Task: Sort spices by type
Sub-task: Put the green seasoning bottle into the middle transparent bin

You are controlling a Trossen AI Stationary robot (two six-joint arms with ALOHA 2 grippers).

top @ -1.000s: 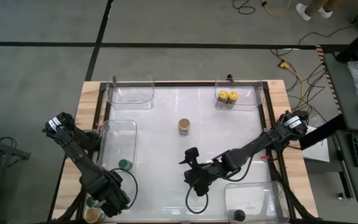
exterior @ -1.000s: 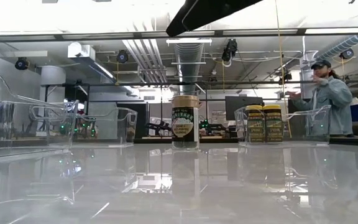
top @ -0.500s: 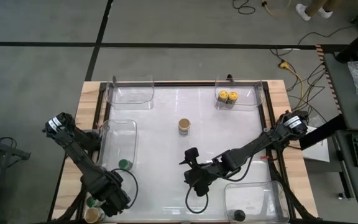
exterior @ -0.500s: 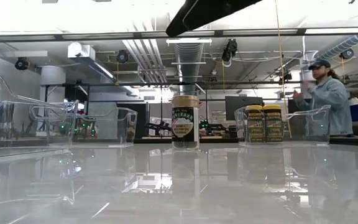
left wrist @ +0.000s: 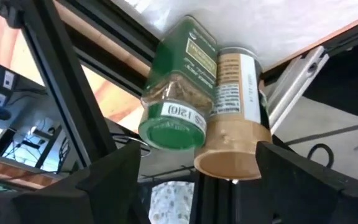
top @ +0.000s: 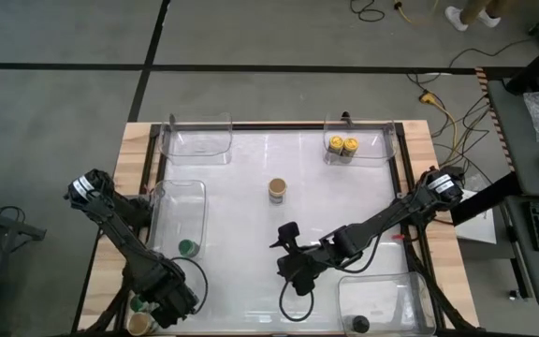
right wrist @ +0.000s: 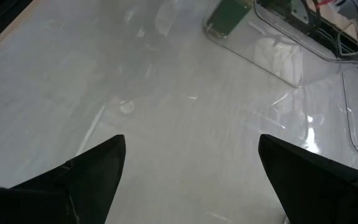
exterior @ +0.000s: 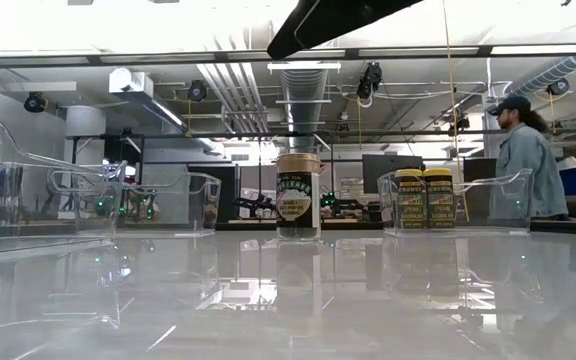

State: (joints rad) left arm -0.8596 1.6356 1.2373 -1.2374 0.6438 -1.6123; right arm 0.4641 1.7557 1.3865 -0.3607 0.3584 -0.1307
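Near the table's near left corner, a green-lidded jar (top: pixel 138 303) (left wrist: pixel 178 87) and a tan-lidded jar (top: pixel 138 323) (left wrist: pixel 235 112) stand side by side on the white table top. My left gripper (top: pixel 150 309) (left wrist: pixel 197 186) is open just short of them, one finger out to each side. My right gripper (top: pixel 286 251) (right wrist: pixel 191 180) hangs open over bare table near the middle. Another tan-lidded jar (top: pixel 277 190) (exterior: pixel 299 196) stands mid-table. Two yellow-lidded jars (top: pixel 342 146) (exterior: pixel 423 198) are in the far right bin, a green-lidded jar (top: pixel 187 247) (right wrist: pixel 229 15) in the left bin, a black-lidded jar (top: pixel 359 325) in the near right bin.
Clear bins stand at the far left (top: pixel 197 139), far right (top: pixel 382 140), left (top: pixel 181 201) and near right (top: pixel 386 290). A black cable (top: pixel 298 304) hangs in a loop from the right arm. A person (exterior: pixel 523 155) stands in the room beyond the far edge.
My left gripper has come down a little; the right arm and all jars have stayed put. The person beyond the table has lowered the raised hands and turned away.
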